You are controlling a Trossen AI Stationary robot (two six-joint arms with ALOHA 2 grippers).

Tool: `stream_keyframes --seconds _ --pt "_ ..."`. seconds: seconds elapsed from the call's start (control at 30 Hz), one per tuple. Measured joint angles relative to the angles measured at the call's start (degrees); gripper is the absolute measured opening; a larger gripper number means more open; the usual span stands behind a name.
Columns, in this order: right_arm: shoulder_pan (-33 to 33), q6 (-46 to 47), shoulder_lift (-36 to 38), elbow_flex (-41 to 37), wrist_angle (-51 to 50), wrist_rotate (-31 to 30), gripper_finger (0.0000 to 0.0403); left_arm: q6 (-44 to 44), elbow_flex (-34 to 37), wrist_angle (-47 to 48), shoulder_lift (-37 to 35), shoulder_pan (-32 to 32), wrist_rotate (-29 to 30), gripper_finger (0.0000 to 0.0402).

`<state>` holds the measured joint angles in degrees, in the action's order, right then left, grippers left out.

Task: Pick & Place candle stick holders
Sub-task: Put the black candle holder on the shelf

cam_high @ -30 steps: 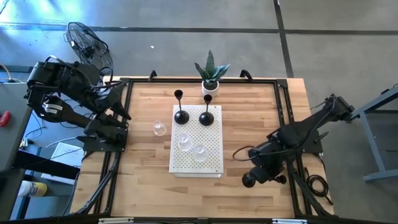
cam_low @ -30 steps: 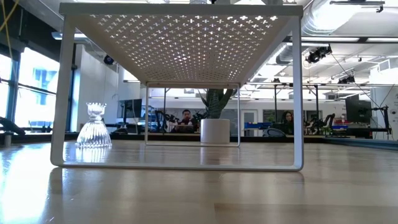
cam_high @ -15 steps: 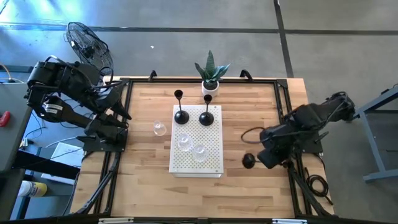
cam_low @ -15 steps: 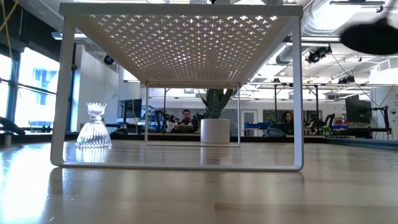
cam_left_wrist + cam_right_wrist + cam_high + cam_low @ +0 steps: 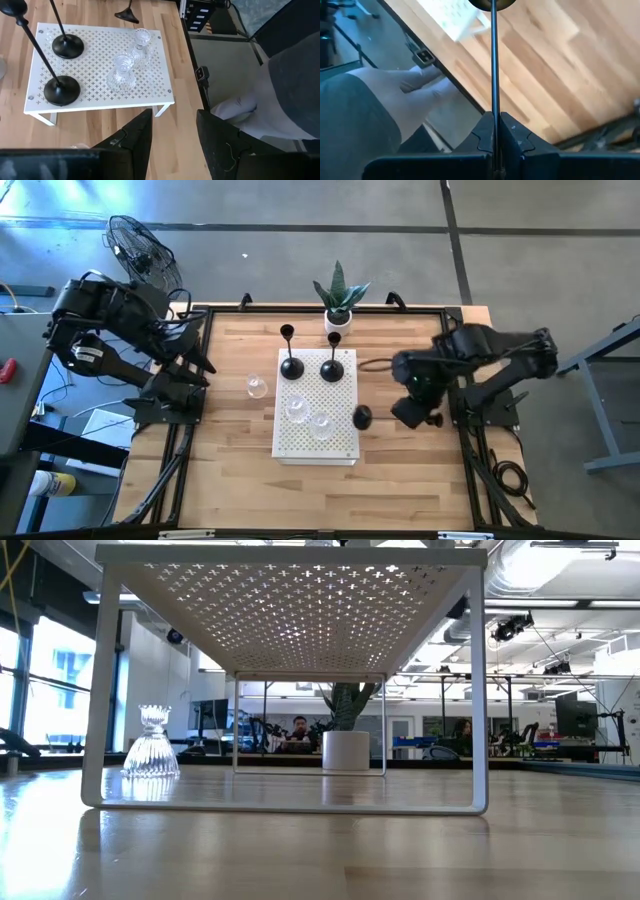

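Observation:
A white perforated rack (image 5: pixel 340 442) stands mid-table. Two black candle stick holders (image 5: pixel 291 367) (image 5: pixel 333 370) stand on their domed bases on its far part, and two clear glass ones (image 5: pixel 297 408) (image 5: pixel 320 423) stand nearer. A third glass holder (image 5: pixel 257 387) stands on the table left of the rack and shows in the low view (image 5: pixel 152 745). My right gripper (image 5: pixel 398 416) is shut on the third black holder (image 5: pixel 362 417) just right of the rack. My left gripper (image 5: pixel 172 135) is open and empty at the table's left edge (image 5: pixel 200 360). My right gripper pinches the black holder's thin stem (image 5: pixel 493 107) between its two fingers, far from the domed base (image 5: pixel 492 4); the cup end is hidden behind the fingers. The stem runs straight out from the fingertips. The holder is lifted clear and lies roughly level, base toward the rack.
A green plant in a white pot (image 5: pixel 340 298) stands at the table's far edge behind the rack. A black fan (image 5: pixel 140 250) stands off the far left corner. Bare wood lies right of the rack and along the near edge.
My right gripper has carried the black holder from the table's near right part toward the far edge and left, up beside the rack's right side. It has turned, so the holder's base now points toward the rack. The holder stays clear of the table.

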<state>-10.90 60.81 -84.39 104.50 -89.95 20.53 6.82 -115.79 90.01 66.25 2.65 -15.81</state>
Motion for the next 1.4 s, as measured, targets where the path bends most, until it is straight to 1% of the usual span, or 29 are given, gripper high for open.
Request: stream_keyframes --seconds 0.1,0.23,0.43,0.53,0.6,0.67,0.73,0.8,1.0,1.1,1.27,1.4 --pt "2.02 -3.54 -1.02 3.05 -0.04 -0.21 0.0000 0.98 0.00 0.00 0.35 -0.02 0.13 0.0150" --pt "3.16 -6.35 -1.19 6.36 -0.05 -1.99 0.0000 1.02 0.00 -0.02 0.70 -0.02 0.13 0.0150" --pt "2.71 -10.63 -0.66 10.24 -0.12 -9.61 0.0000 1.20 0.00 -0.92 1.36 -0.02 0.09 0.0150" --pt "2.16 -12.50 -0.83 12.10 -0.07 -12.49 0.0000 1.19 0.00 -7.39 1.67 -0.02 -1.70 0.0150" --pt "2.11 -13.46 -0.89 12.62 -0.06 -13.98 0.0000 1.14 0.04 -15.38 2.27 -0.02 -3.80 0.0150" --pt "2.13 -13.92 -0.96 12.37 -0.02 -14.88 0.0000 0.95 0.00 -23.29 2.92 0.00 -4.59 0.0150" --pt "2.13 -15.10 -1.05 11.82 0.03 -15.26 0.0000 -1.52 -0.03 -28.19 4.29 0.00 -4.62 0.0150" --pt "2.03 -16.20 -1.17 11.60 0.16 -15.59 0.0000 -5.28 -0.07 -30.19 5.99 0.00 -4.42 0.0150" --pt "0.28 -18.95 -1.43 11.59 1.46 -16.70 0.0000 -10.54 -0.09 -30.65 13.26 0.00 -2.54 0.0150" --pt "-0.48 -20.20 -1.48 11.59 1.45 -17.14 0.0000 -12.31 -1.89 -30.62 17.48 0.00 -1.65 0.0150" --pt "-0.84 -22.11 -1.48 11.59 1.42 -18.50 0.0000 -17.19 -9.02 -27.83 24.71 0.18 2.11 0.0150" --pt "-0.84 -24.11 -1.48 11.59 1.42 -18.53 0.0003 -18.82 -15.56 -25.60 30.19 1.95 6.27 0.0150"
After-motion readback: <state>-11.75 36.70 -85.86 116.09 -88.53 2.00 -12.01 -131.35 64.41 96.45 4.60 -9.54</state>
